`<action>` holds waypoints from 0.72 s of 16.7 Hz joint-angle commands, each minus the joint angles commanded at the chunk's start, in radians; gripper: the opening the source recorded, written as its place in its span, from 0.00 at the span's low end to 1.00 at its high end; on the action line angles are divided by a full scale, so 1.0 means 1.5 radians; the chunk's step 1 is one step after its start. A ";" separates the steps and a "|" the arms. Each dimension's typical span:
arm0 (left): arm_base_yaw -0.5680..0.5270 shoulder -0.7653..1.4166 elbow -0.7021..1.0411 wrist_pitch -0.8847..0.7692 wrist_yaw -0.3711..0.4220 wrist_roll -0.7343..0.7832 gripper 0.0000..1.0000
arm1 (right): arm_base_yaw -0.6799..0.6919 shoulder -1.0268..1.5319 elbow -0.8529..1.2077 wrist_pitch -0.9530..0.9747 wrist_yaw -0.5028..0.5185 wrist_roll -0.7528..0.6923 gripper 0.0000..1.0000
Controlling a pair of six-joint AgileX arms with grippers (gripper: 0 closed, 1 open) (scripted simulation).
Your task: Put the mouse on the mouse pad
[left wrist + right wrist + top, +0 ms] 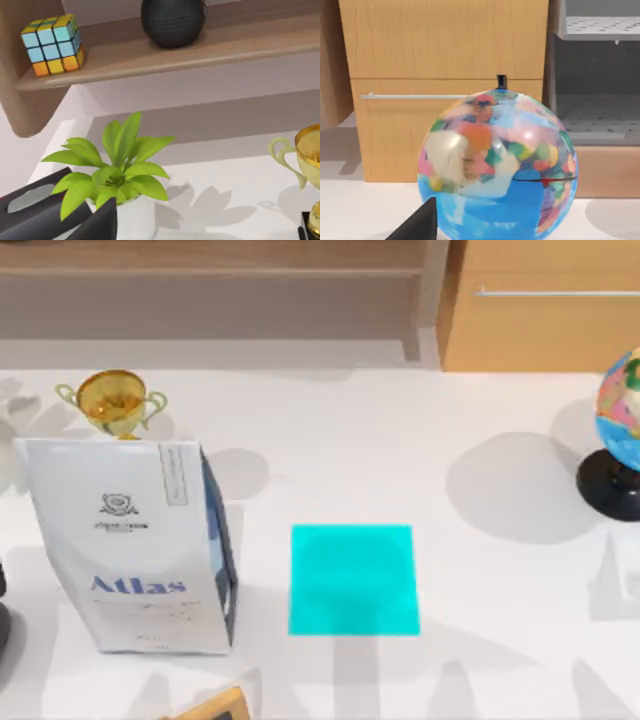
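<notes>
The mouse pad (354, 580), thin, light and probably limp, lies flat near the tabletop's front edge at the middle, bare of any mouse, so nothing suggests a grip point, and whether either pincer is spread or pressed together cannot be told.

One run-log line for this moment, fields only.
mouse pad: bare, centre of table, right of Atlas bag | trophy: behind bag | globe: table's right edge | placement: not yet done
</notes>
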 joint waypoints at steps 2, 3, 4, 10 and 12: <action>0.019 0.090 0.097 -0.067 0.001 0.053 1.00 | 0.000 0.000 0.000 0.000 0.000 0.000 1.00; 0.028 0.145 0.148 -0.106 0.002 0.078 1.00 | 0.000 0.000 0.000 0.000 0.000 0.000 1.00; 0.035 0.206 0.198 -0.148 0.002 0.102 1.00 | 0.000 0.000 0.000 0.000 0.000 0.000 1.00; 0.063 0.605 0.432 -0.420 0.000 0.170 1.00 | 0.000 0.000 0.000 0.000 0.000 0.000 1.00; 0.069 0.707 0.467 -0.496 -0.003 0.164 1.00 | 0.000 0.000 0.000 0.000 0.000 0.000 1.00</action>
